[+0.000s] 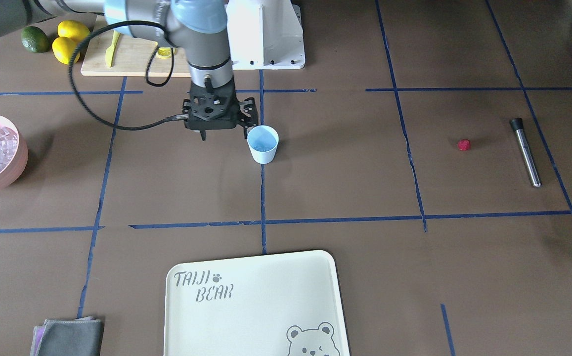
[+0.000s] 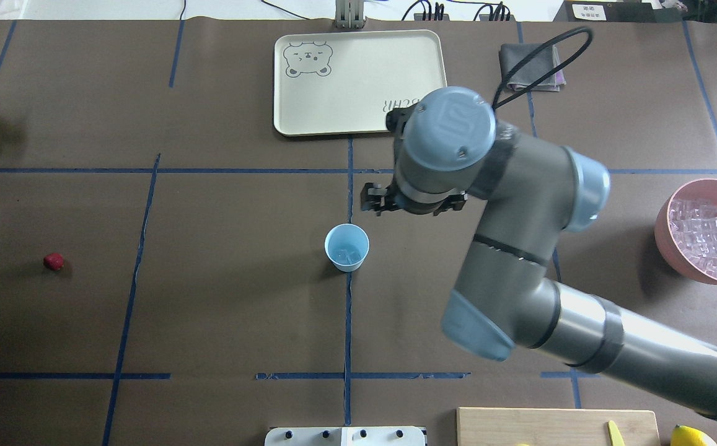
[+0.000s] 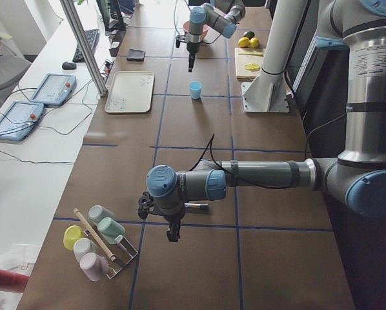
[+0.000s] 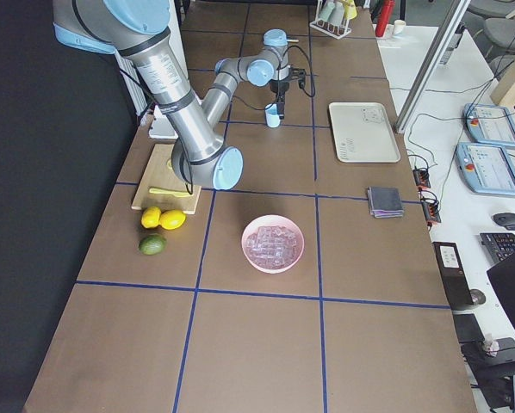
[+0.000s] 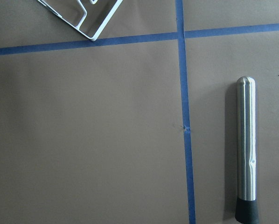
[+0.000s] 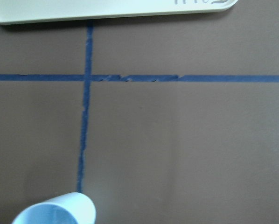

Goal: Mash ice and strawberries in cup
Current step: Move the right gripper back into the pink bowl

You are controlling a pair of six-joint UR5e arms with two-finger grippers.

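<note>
The light-blue cup (image 1: 263,144) stands upright near the table's middle, with a few clear ice cubes (image 2: 351,254) inside it. My right gripper (image 1: 215,121) hangs just beside the cup, on the tray side in the overhead view (image 2: 414,204). Its fingers are open. The red strawberry (image 1: 463,144) lies alone on the table far from the cup, near a steel muddler (image 1: 527,153). My left gripper (image 3: 172,236) hovers by the muddler (image 5: 246,149); it is open.
A pink bowl (image 1: 19,148) full of ice sits at the right arm's side. A cream tray (image 1: 251,306) lies beyond the cup. A cutting board (image 1: 132,57), lemons (image 1: 70,42) and a lime (image 1: 35,39) are near the robot's base. A folded cloth (image 1: 68,336) and a cup rack (image 3: 99,242) are at the edges.
</note>
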